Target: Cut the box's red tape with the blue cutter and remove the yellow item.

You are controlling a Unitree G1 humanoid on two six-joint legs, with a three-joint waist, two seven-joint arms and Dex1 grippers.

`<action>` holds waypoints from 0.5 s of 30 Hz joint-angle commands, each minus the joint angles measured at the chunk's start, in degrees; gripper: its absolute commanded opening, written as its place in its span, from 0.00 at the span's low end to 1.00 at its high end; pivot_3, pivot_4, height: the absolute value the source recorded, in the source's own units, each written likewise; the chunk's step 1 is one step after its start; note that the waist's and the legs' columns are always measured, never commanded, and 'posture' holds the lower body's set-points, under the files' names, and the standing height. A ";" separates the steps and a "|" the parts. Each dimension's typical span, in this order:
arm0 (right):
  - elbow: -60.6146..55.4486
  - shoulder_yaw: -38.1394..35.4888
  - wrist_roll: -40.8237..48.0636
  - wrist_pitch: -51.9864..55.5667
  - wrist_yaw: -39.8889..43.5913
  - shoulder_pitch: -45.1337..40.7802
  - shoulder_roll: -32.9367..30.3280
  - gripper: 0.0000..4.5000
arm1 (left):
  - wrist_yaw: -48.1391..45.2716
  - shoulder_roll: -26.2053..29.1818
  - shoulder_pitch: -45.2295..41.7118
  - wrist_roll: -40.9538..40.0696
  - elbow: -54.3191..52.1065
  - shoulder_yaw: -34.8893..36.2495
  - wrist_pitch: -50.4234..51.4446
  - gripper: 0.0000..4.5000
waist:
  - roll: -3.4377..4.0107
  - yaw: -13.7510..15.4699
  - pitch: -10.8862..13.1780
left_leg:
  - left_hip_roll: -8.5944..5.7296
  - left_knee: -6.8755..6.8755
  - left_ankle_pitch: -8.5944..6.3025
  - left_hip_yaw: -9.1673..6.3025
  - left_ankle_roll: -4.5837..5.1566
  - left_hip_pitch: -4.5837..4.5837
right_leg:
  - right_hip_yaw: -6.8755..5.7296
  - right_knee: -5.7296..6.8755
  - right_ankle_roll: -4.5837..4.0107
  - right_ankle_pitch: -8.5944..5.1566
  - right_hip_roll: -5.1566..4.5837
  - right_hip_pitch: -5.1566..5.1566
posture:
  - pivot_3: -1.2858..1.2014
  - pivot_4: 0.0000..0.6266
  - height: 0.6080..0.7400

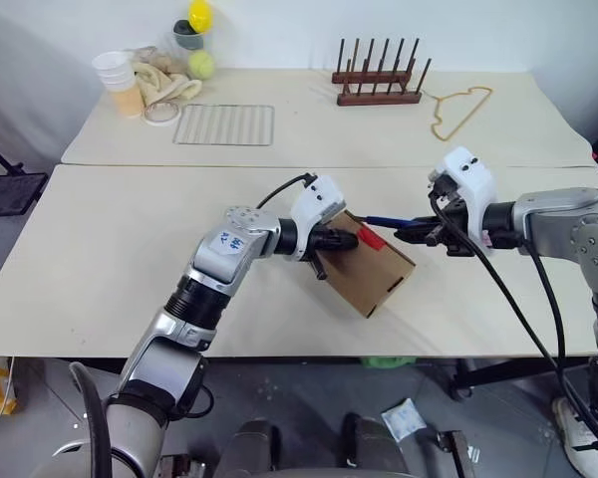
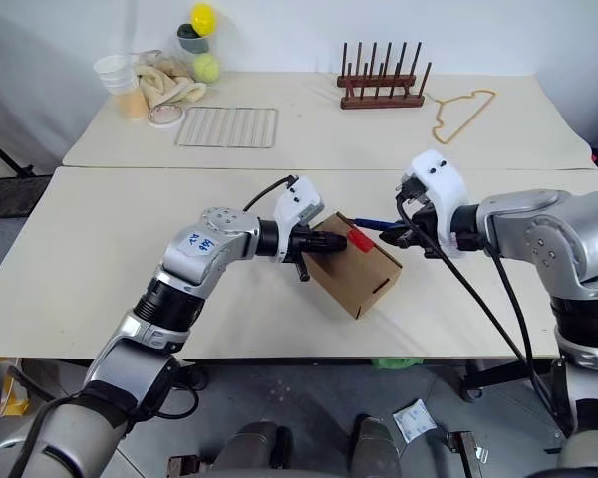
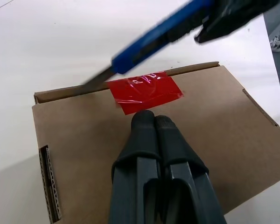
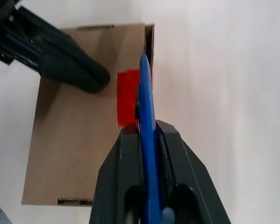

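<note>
The right gripper's (image 4: 147,140) two black fingers were clamped on the slim dark-blue pen-like cutter (image 4: 146,109), gripping it along its body with the blade end reaching out ahead of the fingertips. That thin blade lay over the seam where the lid meets the far wall of the box, right at the edge of the small bright red rectangular strip of tape (image 3: 144,91). The left gripper (image 3: 152,122) had its fingers pressed together with nothing between them, the tips bearing down on the lid just beside the tape and pinning the small brown cardboard box (image 1: 374,269).

The box sat slightly skewed near the front edge of the pale table (image 1: 100,249), between the two arms. The yellow item could not be seen; presumably it was inside the closed box.

The cutter looked rigid and light, and a grip along the handle well behind the blade seemed right. The tape looked thin and glossy, likely to part along the seam rather than across its face. The cardboard appeared light and fairly stiff, prone to sliding unless held down, so a press on the lid away from the blade suited it. Once open, the lid flap would probably lift best from its free edge.
</note>
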 commanded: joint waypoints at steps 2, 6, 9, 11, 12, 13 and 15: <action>-1.93 -1.20 -0.72 0.07 -0.27 0.31 -0.11 0.01 | -0.63 0.64 1.26 0.40 -0.37 -1.33 1.17 0.00 | 0.01 -0.01 0.00 | 0.00 0.00 0.00 0.00 0.00 0.01 | 0.00 0.01 0.00 0.00 0.00 0.00 | 0.52 0.24 1.00; -1.70 -0.81 -1.73 0.14 -0.09 0.47 -1.09 0.01 | -0.54 0.89 1.40 0.67 -0.73 -1.63 1.41 0.00 | 0.01 -0.01 -0.01 | 0.00 0.00 0.00 0.00 0.00 0.01 | 0.00 0.01 0.00 0.00 0.00 0.00 | 0.52 0.24 1.00; -1.75 -0.78 -1.77 1.00 0.18 0.22 -1.51 0.01 | -0.49 1.56 1.40 1.55 -0.91 -2.62 1.35 0.00 | 0.01 -0.02 -0.01 | 0.00 0.00 0.00 0.00 0.00 0.01 | 0.00 0.01 0.00 0.00 0.00 0.00 | 0.52 0.24 1.00; -1.91 0.95 -1.70 4.36 0.26 -1.36 -2.99 0.01 | -0.13 2.39 1.06 3.10 -0.25 -4.03 1.09 0.00 | 0.03 -0.01 -0.02 | 0.00 0.00 0.00 0.00 0.00 0.01 | 0.00 0.01 0.00 0.00 0.00 0.00 | 0.52 0.24 1.00; -1.79 0.70 -1.04 6.08 0.35 -2.36 -2.76 0.01 | -0.04 2.89 0.81 4.03 0.15 -4.88 0.64 0.00 | 0.04 -0.01 -0.03 | 0.00 0.00 0.00 0.00 0.00 0.01 | 0.02 0.01 0.00 0.00 0.00 0.00 | 0.52 0.24 1.00; -1.43 0.04 -0.28 8.41 0.36 -3.38 -2.10 0.01 | 0.11 2.97 0.67 4.29 0.44 -5.17 0.56 0.00 | 0.02 -0.02 -0.04 | 0.00 0.00 0.00 0.00 0.00 0.03 | 0.02 0.02 0.00 0.00 0.00 0.00 | 0.52 0.24 1.00; -1.31 -0.10 0.51 11.21 0.65 -4.35 -1.79 0.01 | 0.24 2.89 0.60 4.13 0.70 -5.35 0.86 0.00 | 0.03 -0.01 -0.05 | 0.00 0.01 0.00 0.01 0.00 0.03 | 0.04 0.03 0.00 0.00 0.00 0.00 | 0.52 0.24 1.00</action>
